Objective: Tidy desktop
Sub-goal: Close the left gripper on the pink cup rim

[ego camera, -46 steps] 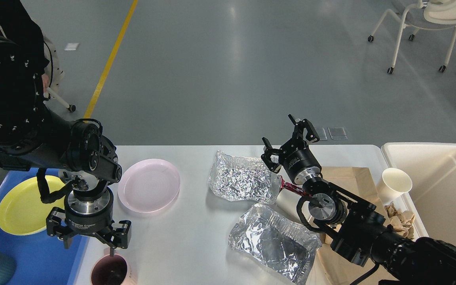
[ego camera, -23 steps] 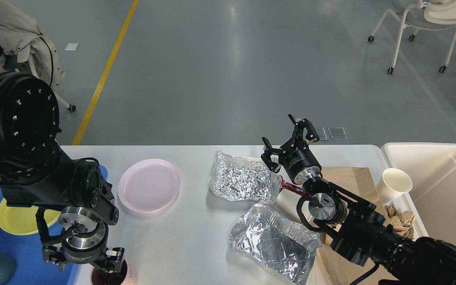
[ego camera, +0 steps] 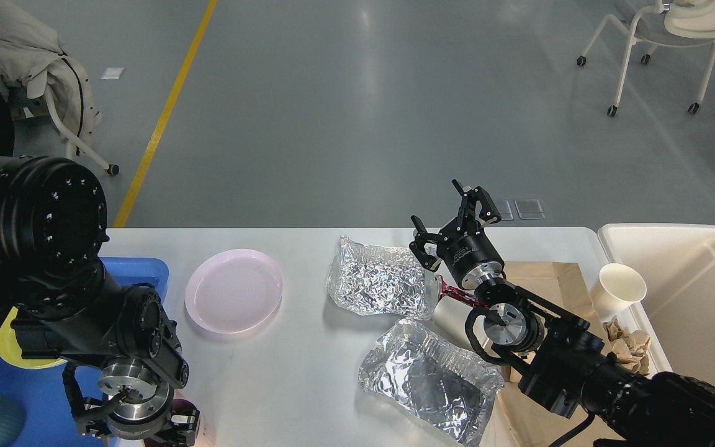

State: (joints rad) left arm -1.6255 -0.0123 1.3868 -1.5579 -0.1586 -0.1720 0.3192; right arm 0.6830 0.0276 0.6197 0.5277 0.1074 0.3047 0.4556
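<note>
Since the earlier frames, the left end effector [ego camera: 140,428] has sunk toward the near-left table edge and now sits over a dark-rimmed pink cup [ego camera: 193,425] at the bottom border; whether its fingers grip the cup I cannot tell, as they are largely cropped and dark. Nothing else has shifted: the right end effector [ego camera: 457,220] hangs as before above the far middle, fingers spread wide and holding nothing.

The white rectangular table [ego camera: 308,347] with rounded corners runs its long axis left to right across the view, its far edge facing grey floor. A round pale pink plate [ego camera: 234,290] lies left of centre with bare surface around it. Two crumpled silver foil bags [ego camera: 379,280] [ego camera: 429,379] lie in the middle, near each other, the nearer one close to the front edge. A brown paper bag [ego camera: 550,276] lies flat beneath the right arm. A white paper cup [ego camera: 618,287] tilts at the right edge against the cream-white rectangular bin [ego camera: 692,298]. A blue plastic tray [ego camera: 137,270] borders the left edge.
</note>
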